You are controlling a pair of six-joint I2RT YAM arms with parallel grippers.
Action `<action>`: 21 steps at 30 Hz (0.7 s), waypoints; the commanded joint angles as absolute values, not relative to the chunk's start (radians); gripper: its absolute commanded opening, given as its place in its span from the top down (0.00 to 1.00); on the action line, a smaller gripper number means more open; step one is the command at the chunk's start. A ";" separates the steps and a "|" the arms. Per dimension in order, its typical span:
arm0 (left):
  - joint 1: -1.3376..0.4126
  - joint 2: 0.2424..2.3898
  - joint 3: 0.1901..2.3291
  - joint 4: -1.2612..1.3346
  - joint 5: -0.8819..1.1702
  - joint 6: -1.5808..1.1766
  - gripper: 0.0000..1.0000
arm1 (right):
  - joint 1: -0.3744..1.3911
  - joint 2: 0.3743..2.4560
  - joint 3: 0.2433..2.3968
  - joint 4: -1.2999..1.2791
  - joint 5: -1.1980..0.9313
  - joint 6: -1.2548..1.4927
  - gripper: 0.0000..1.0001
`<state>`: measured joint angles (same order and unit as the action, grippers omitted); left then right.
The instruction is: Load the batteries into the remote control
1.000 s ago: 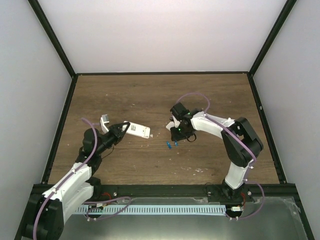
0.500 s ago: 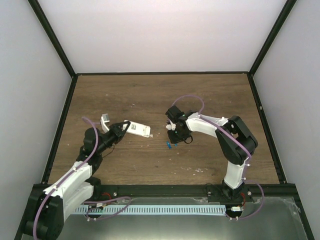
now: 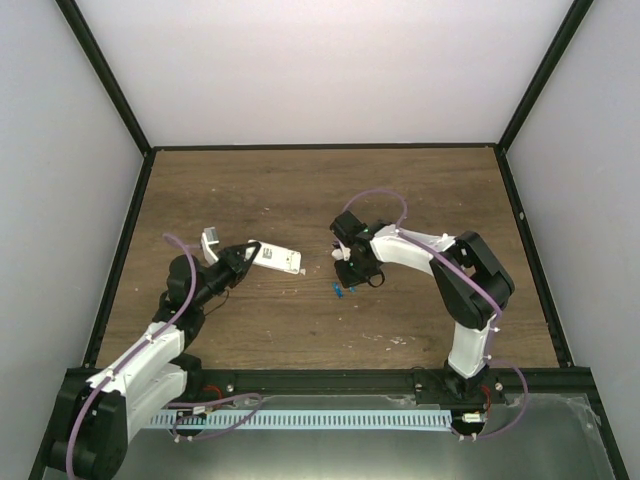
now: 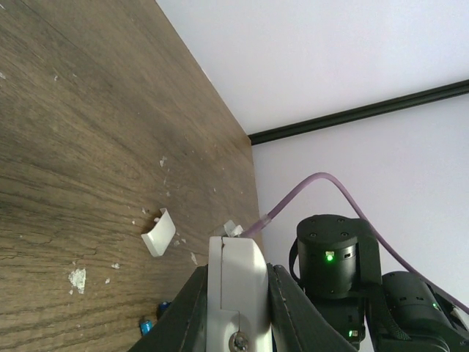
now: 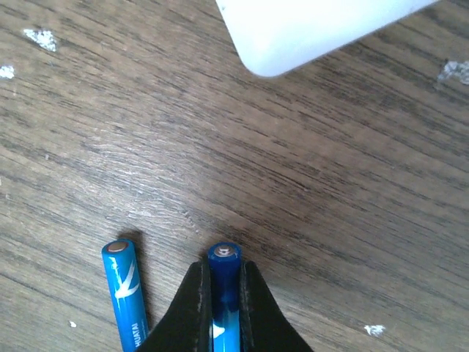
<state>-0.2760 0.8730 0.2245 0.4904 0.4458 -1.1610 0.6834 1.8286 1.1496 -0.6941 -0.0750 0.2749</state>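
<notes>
My left gripper (image 3: 250, 254) is shut on the near end of the white remote control (image 3: 275, 260) and holds it above the table's left middle. In the left wrist view the remote's (image 4: 234, 279) edge stands between my jaws. My right gripper (image 3: 348, 280) is down at the two blue batteries (image 3: 336, 290). In the right wrist view my right gripper (image 5: 223, 268) is shut on one battery (image 5: 224, 282), with its metal tip toward the far side. The other battery (image 5: 123, 293) lies on the wood just to its left.
A small white cover piece (image 4: 159, 233) lies on the wood just beyond the batteries, and its corner shows in the right wrist view (image 5: 308, 26). White flecks dot the brown table (image 3: 300, 190). Black frame rails and white walls close in the table.
My right gripper has shifted a little left and down onto the batteries. The left arm with the remote has stayed put.
</notes>
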 commanded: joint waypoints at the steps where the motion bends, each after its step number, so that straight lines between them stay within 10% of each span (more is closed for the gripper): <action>1: -0.283 0.870 0.253 0.562 0.428 -1.195 1.00 | 0.686 1.836 1.206 -0.728 -0.052 0.284 0.99; 21: -0.305 0.932 0.267 0.703 0.283 -1.324 1.00 | 0.679 1.612 1.437 -0.559 -0.235 0.541 0.99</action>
